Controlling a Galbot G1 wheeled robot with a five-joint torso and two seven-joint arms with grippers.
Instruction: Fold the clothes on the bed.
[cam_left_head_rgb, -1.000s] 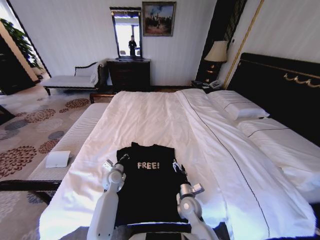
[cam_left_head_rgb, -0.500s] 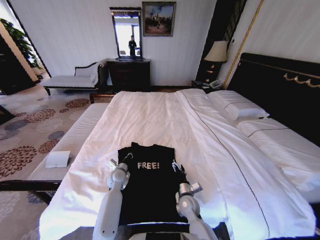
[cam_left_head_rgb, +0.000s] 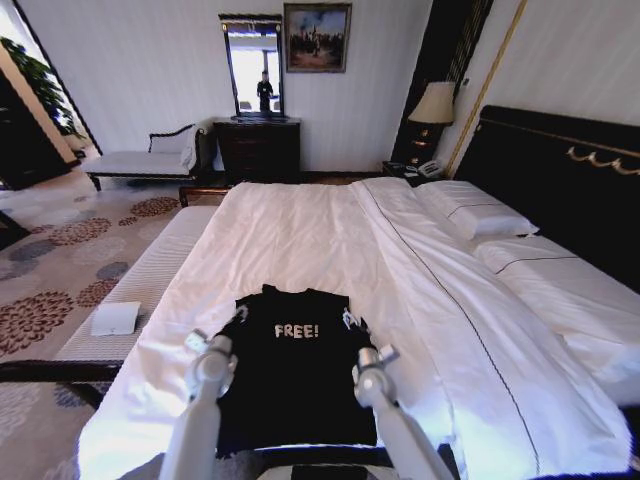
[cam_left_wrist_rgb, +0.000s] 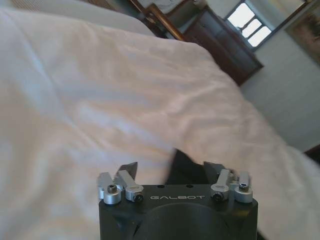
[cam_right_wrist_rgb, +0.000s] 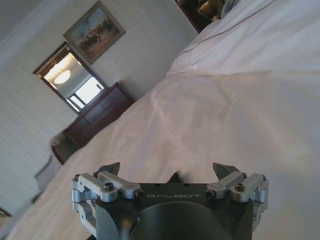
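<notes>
Head view: the black shirt (cam_left_head_rgb: 295, 375) with the word FREE! lies flat on the white bed (cam_left_head_rgb: 330, 240), at the near end, close to the robot.
Head view, what changed: a moment ago both grippers were down at the two top corners of the shirt. Now both arms have moved a little but stayed at about the same height.
Head view, left gripper (cam_left_head_rgb: 240, 313): it sits just above the shirt's left top corner, and nothing hangs from it.
Head view, right gripper (cam_left_head_rgb: 349, 320): it sits just above the shirt's right top corner, and nothing hangs from it either.
Head view, shirt shape: it looks the same flat shape as before, so I think no fold was made here.
Left wrist view: the left gripper (cam_left_wrist_rgb: 171, 169) has its two fingers (cam_left_wrist_rgb: 129, 171) wide apart with nothing between them. A dark bit of the shirt (cam_left_wrist_rgb: 182, 167) shows just past it, lying on the white sheet.
Right wrist view: the right gripper (cam_right_wrist_rgb: 170, 171) also has its fingers (cam_right_wrist_rgb: 223, 171) wide apart and holds nothing. A tiny dark tip of the shirt (cam_right_wrist_rgb: 174, 177) peeks out between them, down on the bed.
What it means: both grippers are free and off the shirt. My guess is the shirt has only been laid out or smoothed, and the folding is not done yet.
</notes>
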